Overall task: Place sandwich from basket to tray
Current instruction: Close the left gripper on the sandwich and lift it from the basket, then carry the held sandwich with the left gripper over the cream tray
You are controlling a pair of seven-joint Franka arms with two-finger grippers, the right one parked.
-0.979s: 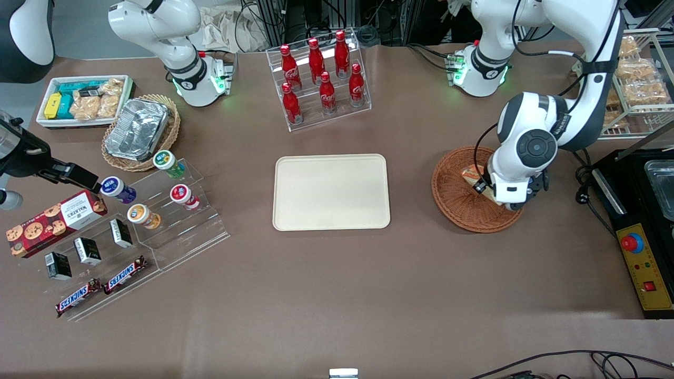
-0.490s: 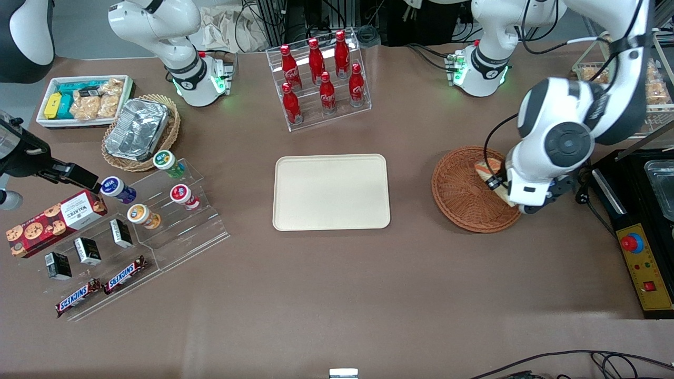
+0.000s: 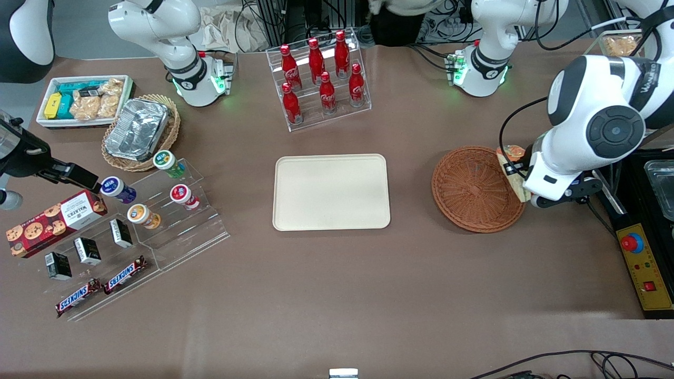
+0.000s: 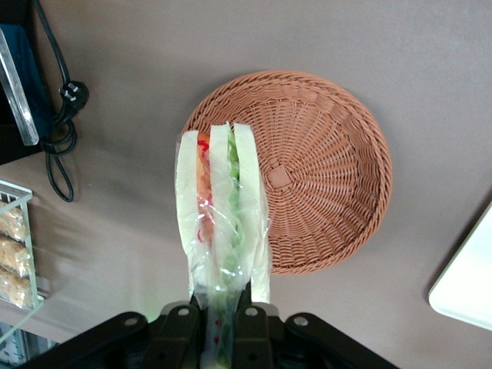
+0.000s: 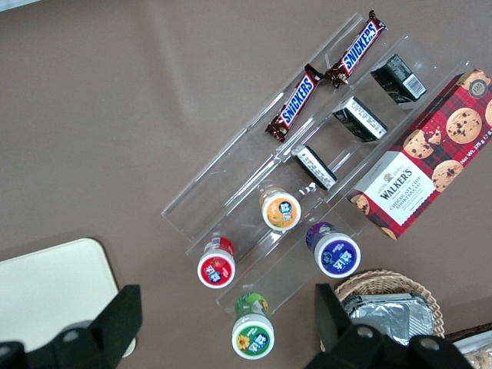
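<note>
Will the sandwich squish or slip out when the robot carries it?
The sandwich looks soft: white bread slices with filling, so it may squash a little where the gripper pinches its narrow end. Its clear crinkly wrap looks slick, so it might slide. It is probably light, held up above the basket.

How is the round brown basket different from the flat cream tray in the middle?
The basket is round, woven reddish-brown wicker; the tray is rectangular, smooth and cream. The basket lies toward the working arm's end, with the gripper holding the sandwich above its edge; the tray lies mid-table. Both are shallow and hold nothing.
</note>
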